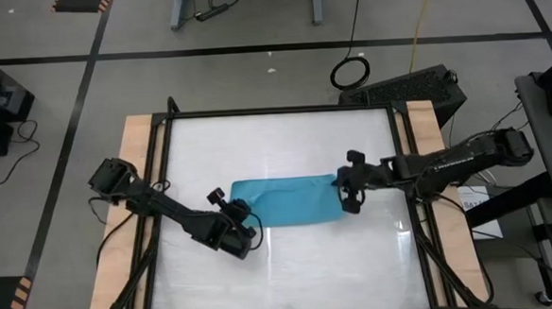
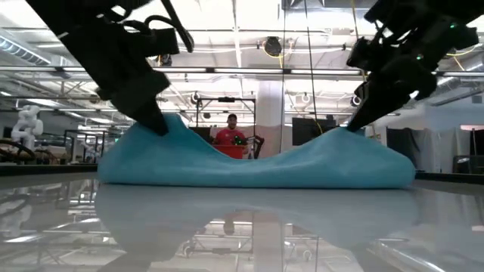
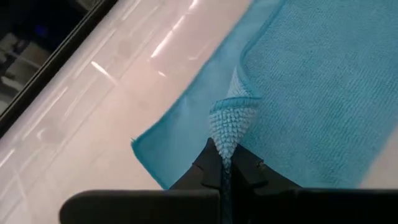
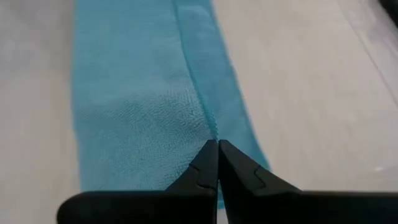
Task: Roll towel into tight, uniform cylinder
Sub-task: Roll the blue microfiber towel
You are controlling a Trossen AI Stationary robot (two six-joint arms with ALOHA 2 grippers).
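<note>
The turquoise towel (image 1: 286, 200) lies at the middle of the white table, folded into a long band running left to right, its underside on the tabletop. My left gripper (image 1: 247, 214) is shut on the towel at its left end. My right gripper (image 1: 339, 192) is shut on the towel at its right end. In the low view the towel (image 2: 257, 166) rises into a peak under each gripper and sags to the table between them. My left gripper pinches a small tuft of the towel's upper layer at its edge (image 3: 225, 127) between its two fingers, near the towel's left end. The fingers slant down from the table's left. The tuft is drawn up into a peak (image 2: 168, 125); the rest lies on the table. My right gripper pinches the towel at the hem line of its upper layer (image 4: 210, 127) between its two fingers, at the right end. The fingers slant down from the table's right. The cloth is raised into a low peak (image 2: 344, 134); the rest lies on the table.
The white tabletop (image 1: 276, 145) has a dark frame (image 1: 278, 111) and wooden side strips (image 1: 134, 152). Free table lies on the far and near sides of the towel. A person in red (image 2: 230, 140) stands far behind the table in the room.
</note>
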